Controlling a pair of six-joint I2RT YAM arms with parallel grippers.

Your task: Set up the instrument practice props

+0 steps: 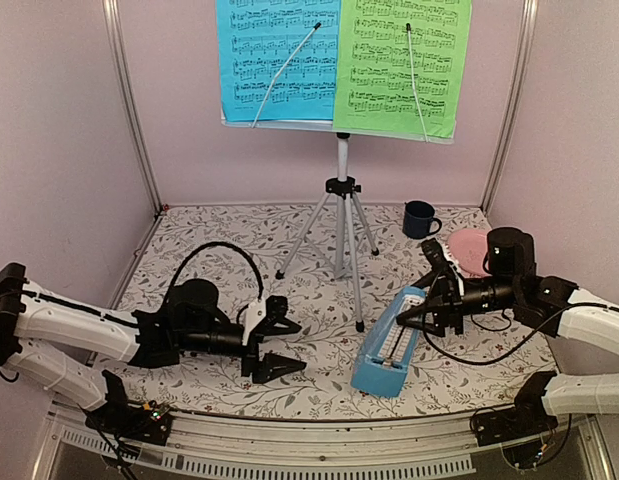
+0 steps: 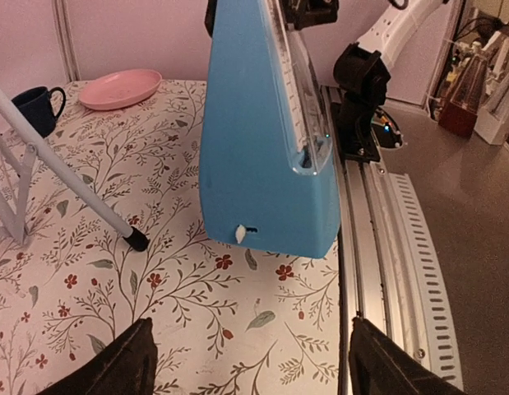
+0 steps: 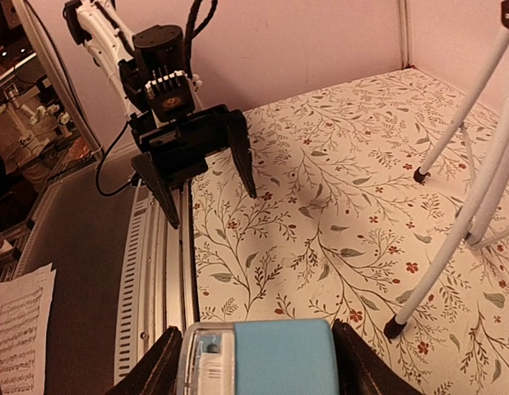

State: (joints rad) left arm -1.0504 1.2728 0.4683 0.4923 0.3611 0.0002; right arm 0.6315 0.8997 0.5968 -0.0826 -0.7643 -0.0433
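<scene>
The music stand [image 1: 341, 190] on its silver tripod stands at the back centre, with the blue sheet [image 1: 277, 60] and the green sheet [image 1: 401, 65] on its desk. The blue metronome [image 1: 389, 345] leans at the front right, its base at the cloth. My right gripper [image 1: 414, 308] is shut on its narrow top; in the right wrist view the gripper [image 3: 254, 339] has the metronome [image 3: 262, 362] between its fingers. My left gripper [image 1: 274, 345] is open and empty, left of the metronome. In the left wrist view the gripper [image 2: 250, 325] faces the metronome [image 2: 262, 140].
A dark blue mug [image 1: 419, 218] and a pink plate [image 1: 471, 248] sit at the back right. Tripod legs [image 2: 65, 185] spread over the middle of the floral cloth. The metal front rail [image 2: 386, 247] runs just beside the metronome's base.
</scene>
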